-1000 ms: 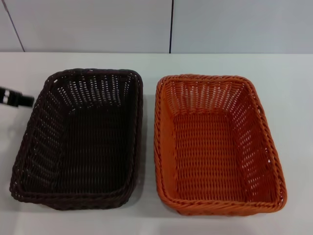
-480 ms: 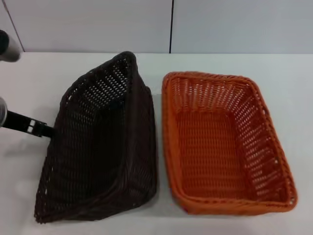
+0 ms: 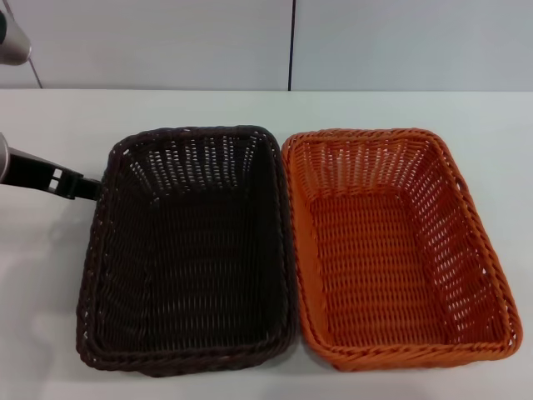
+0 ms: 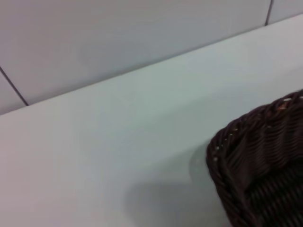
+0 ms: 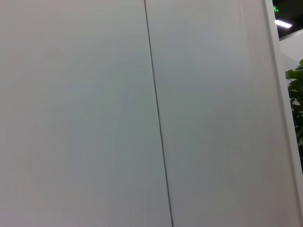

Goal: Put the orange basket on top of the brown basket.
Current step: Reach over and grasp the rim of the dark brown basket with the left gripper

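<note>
A white worktop [image 3: 275,107] meets a pale panelled wall [image 3: 166,42]; green plant leaves [image 5: 296,101] show beside the wall.

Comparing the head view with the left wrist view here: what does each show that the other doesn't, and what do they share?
Only the head view shows the orange basket sitting flat beside the whole brown basket, rims close together, and the left tool at the brown basket's left rim. Only the left wrist view shows that rim's braided corner close up. Both show the brown basket, the white table and the pale wall.
</note>
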Controlling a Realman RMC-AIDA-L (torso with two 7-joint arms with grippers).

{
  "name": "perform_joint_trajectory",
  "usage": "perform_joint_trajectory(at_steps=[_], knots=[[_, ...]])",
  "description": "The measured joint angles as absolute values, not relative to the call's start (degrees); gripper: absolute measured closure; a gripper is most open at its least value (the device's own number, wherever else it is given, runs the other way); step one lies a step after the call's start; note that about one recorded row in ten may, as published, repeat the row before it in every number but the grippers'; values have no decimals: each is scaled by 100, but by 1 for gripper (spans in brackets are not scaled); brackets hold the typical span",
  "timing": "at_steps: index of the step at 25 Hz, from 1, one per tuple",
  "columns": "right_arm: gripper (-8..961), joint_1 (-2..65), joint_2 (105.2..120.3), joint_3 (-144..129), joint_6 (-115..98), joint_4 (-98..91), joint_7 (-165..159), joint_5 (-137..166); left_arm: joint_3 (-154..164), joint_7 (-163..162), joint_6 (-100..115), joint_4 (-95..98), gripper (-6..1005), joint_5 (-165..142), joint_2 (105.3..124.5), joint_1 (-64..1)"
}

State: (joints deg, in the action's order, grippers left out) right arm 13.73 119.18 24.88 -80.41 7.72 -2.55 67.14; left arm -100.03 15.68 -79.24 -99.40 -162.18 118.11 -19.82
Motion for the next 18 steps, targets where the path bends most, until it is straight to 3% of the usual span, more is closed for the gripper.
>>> perform_joint_trajectory(at_steps=[18], knots=[[234,1327,11919,2487,-7980,750,-255,6714,-9415,1291,-8305,-9645,188,-16223,11828,-2045]])
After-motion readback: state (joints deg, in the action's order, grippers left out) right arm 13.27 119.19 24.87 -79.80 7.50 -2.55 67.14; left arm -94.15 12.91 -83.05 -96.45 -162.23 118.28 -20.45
